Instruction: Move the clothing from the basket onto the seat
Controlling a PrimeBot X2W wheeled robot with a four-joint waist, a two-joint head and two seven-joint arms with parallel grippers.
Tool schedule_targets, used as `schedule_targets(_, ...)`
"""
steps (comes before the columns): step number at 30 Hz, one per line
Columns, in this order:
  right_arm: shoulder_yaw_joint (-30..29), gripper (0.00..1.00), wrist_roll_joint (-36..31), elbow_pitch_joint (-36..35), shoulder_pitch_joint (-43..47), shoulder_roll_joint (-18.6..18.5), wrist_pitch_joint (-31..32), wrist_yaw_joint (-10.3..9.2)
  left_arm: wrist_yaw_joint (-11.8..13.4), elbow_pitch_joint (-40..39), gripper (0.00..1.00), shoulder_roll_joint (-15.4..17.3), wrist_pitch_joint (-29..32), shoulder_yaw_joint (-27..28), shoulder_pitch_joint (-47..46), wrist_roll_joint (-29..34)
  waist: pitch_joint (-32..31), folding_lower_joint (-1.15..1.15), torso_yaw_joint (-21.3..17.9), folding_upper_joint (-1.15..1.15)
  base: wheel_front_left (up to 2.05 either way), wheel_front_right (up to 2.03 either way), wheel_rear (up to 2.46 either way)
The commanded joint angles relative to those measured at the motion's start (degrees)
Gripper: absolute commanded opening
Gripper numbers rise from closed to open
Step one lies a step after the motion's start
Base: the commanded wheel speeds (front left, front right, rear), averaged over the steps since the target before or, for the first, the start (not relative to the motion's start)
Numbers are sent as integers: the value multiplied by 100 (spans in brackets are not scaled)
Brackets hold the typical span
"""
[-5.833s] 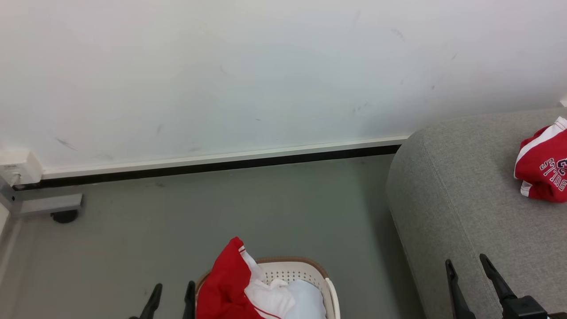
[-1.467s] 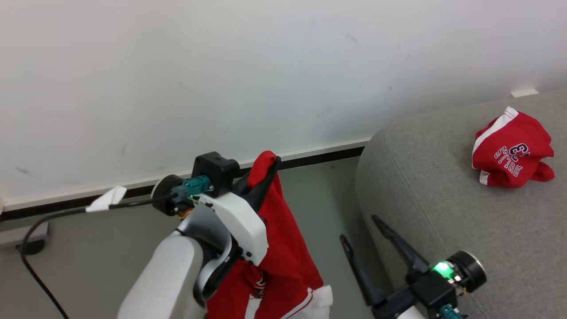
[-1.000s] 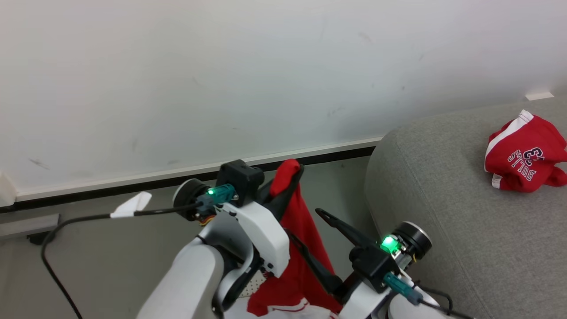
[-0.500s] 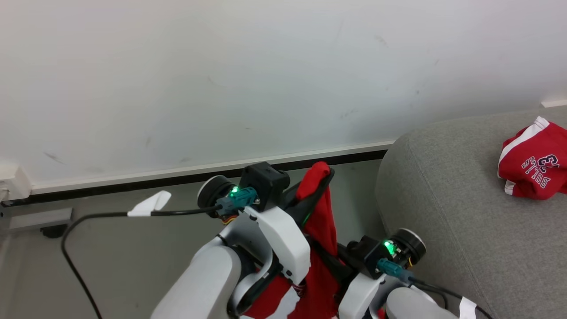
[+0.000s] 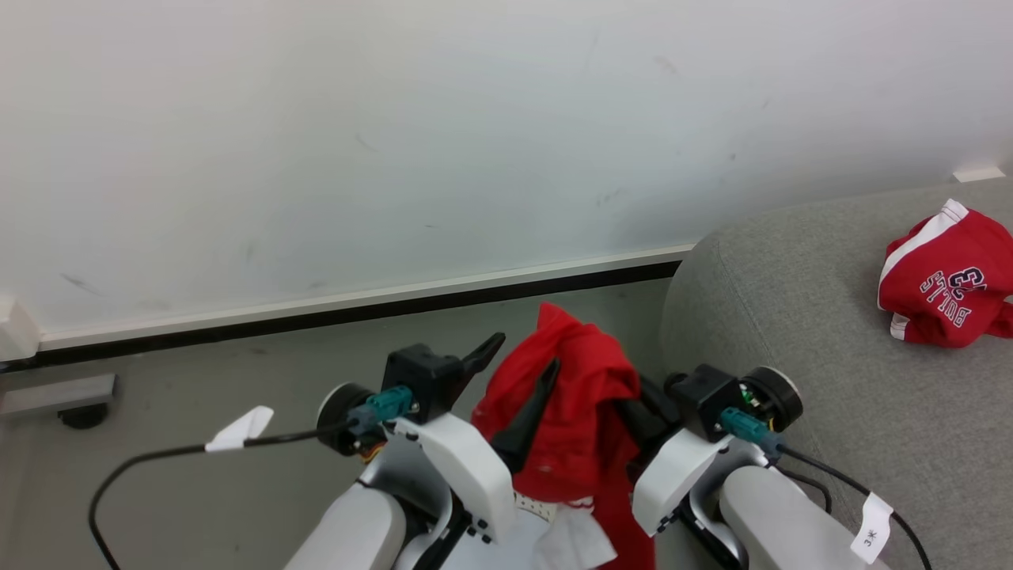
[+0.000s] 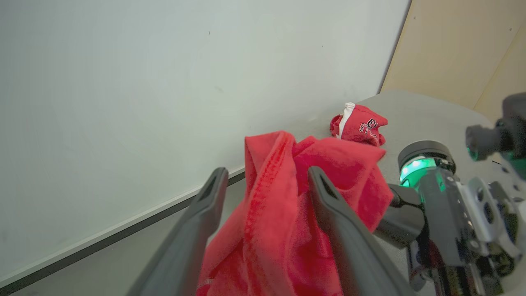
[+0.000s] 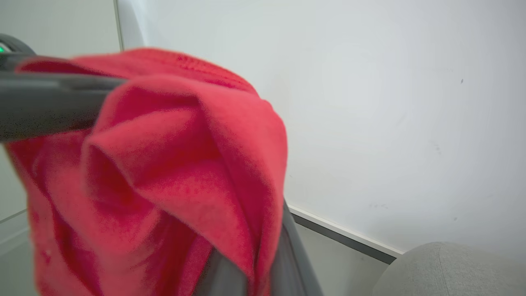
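A red garment (image 5: 574,412) hangs bunched between my two grippers above the basket, whose perforated wall (image 5: 529,504) peeks out below. My left gripper (image 5: 526,352) is open; the cloth (image 6: 271,213) passes between its fingers and behind the right-hand one. My right gripper (image 5: 637,408) reaches in from the right, its fingers buried in the cloth and shut on it. The right wrist view shows red fabric (image 7: 176,164) folded over a dark finger (image 7: 287,259). A second red garment printed "BULLS 23" (image 5: 946,285) lies crumpled on the grey seat (image 5: 791,332).
A white wall with a dark skirting strip (image 5: 356,313) runs behind the grey floor (image 5: 237,380). A grey metal foot with a castor (image 5: 75,400) stands at the far left. A black cable with a white tag (image 5: 237,427) trails from my left wrist. White cloth (image 5: 574,542) lies below.
My left gripper has opened and dropped lower, releasing the garment's top. My right gripper has closed on the cloth, which now sits bunched between both. The camera shifted slightly.
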Motion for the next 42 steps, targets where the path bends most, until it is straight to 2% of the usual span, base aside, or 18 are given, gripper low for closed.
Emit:
schedule_targets(1,-94,0,-68,24,-49,-14,0,-15,19,34,100,49,-89,1,100,10,5,0,-10,0,0,0,0)
schedule_targets(14,-1075,0,-535,-187,146,-14,0,-15,12,324,100,169,-376,-222,495,86,83,0,-317,0,0,0,0)
schedule_targets(25,-1586,0,-952,-666,466,-31,0,-15,-5,358,100,165,-544,-397,566,117,152,0,-974,0,0,0,0)
schedule_targets(35,-1998,0,-1157,-1232,735,-305,0,-15,-14,417,100,39,-750,-579,516,113,312,0,-1687,0,0,0,0)
schedule_targets(42,-2418,0,-1055,-1664,702,-365,-1,-15,-52,399,100,46,-721,-688,267,177,723,0,-1847,0,0,0,0)
